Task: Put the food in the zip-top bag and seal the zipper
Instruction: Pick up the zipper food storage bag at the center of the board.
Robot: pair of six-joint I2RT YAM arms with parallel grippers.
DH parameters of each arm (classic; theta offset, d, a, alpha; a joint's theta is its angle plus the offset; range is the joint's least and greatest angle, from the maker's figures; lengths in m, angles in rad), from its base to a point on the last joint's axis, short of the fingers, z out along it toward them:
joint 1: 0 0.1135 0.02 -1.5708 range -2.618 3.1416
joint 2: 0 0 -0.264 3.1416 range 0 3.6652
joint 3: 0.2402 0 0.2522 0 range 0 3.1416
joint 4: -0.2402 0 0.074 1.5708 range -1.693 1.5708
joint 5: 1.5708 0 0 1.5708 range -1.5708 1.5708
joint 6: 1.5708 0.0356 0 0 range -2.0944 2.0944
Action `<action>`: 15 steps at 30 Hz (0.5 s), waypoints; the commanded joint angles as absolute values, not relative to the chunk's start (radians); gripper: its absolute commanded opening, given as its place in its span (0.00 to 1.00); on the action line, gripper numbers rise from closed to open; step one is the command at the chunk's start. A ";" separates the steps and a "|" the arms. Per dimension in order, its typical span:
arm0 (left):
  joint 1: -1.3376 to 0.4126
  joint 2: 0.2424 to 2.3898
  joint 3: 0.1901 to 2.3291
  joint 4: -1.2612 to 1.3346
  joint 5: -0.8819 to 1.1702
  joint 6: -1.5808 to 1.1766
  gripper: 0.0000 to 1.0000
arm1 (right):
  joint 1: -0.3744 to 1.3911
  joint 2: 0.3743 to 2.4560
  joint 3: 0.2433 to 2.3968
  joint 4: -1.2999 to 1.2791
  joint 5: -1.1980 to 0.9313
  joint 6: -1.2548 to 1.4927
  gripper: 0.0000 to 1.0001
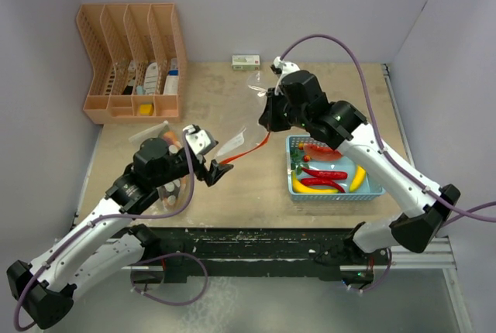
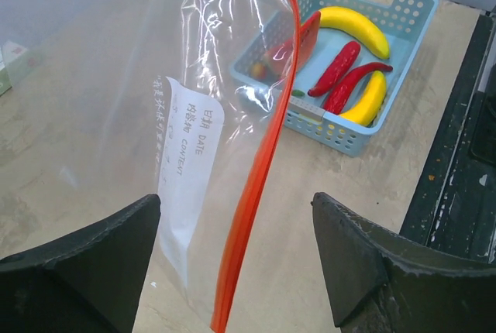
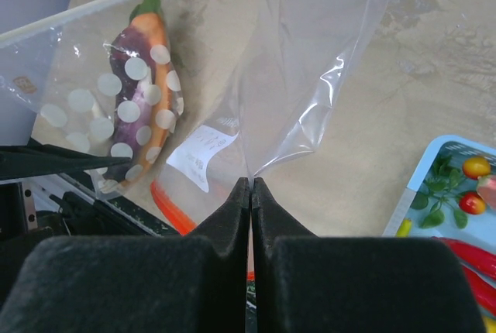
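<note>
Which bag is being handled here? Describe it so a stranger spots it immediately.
Above the middle of the table, a clear bag hangs from the right gripper. Unlike the dotted bag lying nearby, it has an orange zipper strip and a white label.

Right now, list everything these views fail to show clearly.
- Left wrist view: the zipper has its lower end cut off by the bottom edge, and whether it is open or sealed cannot be told.
- Right wrist view: the label on the clear bag has print too small to read.
- Top view: the dotted bag is mostly hidden under the left arm.
- Right wrist view: the basket is cut off by the right edge.
</note>
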State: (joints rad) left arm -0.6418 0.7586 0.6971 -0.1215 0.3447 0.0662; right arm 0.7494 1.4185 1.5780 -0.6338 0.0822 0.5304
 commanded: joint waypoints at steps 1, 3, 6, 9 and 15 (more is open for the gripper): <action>-0.639 0.752 0.699 -0.082 0.321 0.090 0.79 | 0.744 1.385 1.625 -0.661 0.051 0.514 0.00; -0.639 0.745 0.697 -0.081 0.284 0.081 0.75 | 0.744 1.374 1.627 -0.664 0.050 0.512 0.00; -0.640 0.732 0.692 -0.075 0.236 0.076 0.71 | 0.740 1.359 1.628 -0.671 0.051 0.511 0.00; -0.639 0.737 0.694 -0.095 0.230 0.094 0.68 | 0.737 1.348 1.633 -0.681 0.046 0.513 0.00; -0.639 0.740 0.693 -0.117 0.281 0.094 0.68 | 0.729 1.348 1.683 -0.700 0.052 0.512 0.00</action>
